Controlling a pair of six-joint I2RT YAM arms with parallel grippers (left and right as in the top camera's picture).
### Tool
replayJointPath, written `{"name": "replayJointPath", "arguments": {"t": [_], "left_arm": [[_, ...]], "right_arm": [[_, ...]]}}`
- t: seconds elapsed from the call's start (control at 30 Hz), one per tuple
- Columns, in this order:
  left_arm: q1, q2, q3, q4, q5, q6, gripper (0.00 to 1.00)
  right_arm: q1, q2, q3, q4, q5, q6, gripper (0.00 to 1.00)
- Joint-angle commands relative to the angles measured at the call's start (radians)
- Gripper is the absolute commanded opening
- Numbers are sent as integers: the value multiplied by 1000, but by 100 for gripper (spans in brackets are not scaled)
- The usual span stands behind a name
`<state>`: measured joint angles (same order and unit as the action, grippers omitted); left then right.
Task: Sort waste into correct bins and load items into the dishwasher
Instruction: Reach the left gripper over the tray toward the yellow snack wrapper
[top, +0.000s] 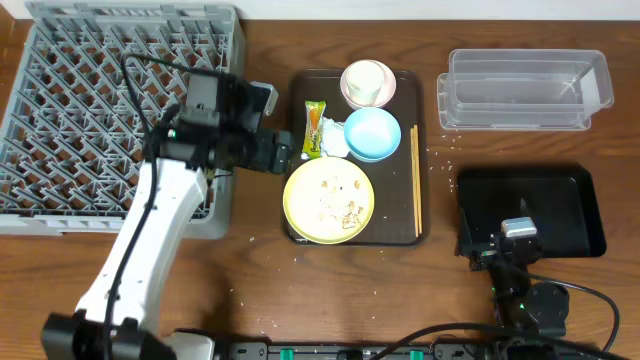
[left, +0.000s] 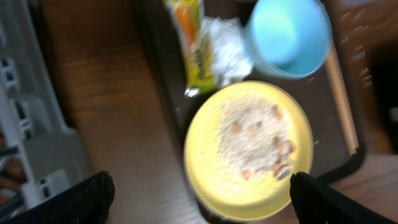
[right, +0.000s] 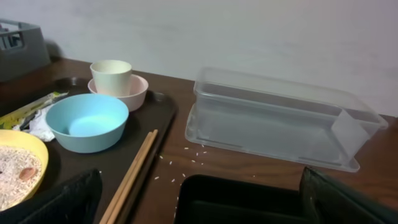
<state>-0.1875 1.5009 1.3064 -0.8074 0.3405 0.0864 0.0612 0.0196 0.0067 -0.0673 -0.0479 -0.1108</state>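
Left gripper (left: 199, 198) wide-spread, empty, above plate (left: 247, 146).

- Overhead: straight down on the whole desk (top: 330, 290).
- Left wrist: close above the yellow plate (left: 249, 149), looking down.
- Right wrist: low, level, facing the wall (right: 249, 31); shares the plate.

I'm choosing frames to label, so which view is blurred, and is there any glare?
Left wrist: blurred, the plate and wrapper edges smear, with a small glint just below the wrapper. Overhead: sharp and evenly lit, chopsticks crisp. Right wrist: mostly sharp, faint pale reflections on the tub.
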Motion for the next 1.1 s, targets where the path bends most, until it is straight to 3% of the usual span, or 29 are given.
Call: {"name": "replayJointPath", "arguments": {"t": [0.0, 0.13, 0.43, 0.77, 0.83, 1.07], "left_arm": [[1, 51, 33, -21, -64, 40, 91], [1, 57, 33, -2, -61, 19, 92], [1, 57, 33, 65, -61, -236, 91], [0, 111, 33, 179, -61, -242, 89], [0, 122, 33, 185, -61, -242, 82], [0, 137, 33, 230, -61, -276, 75]], "right_arm": [[-9, 0, -1, -5, 6, -6, 99], [-9, 0, -1, -5, 6, -6, 99], [-9, 0, -1, -5, 6, -6, 99], [-9, 0, -1, -5, 6, -6, 99], [-9, 0, -1, -5, 6, -6, 99], [-9, 0, -1, -5, 6, -6, 99]]}}
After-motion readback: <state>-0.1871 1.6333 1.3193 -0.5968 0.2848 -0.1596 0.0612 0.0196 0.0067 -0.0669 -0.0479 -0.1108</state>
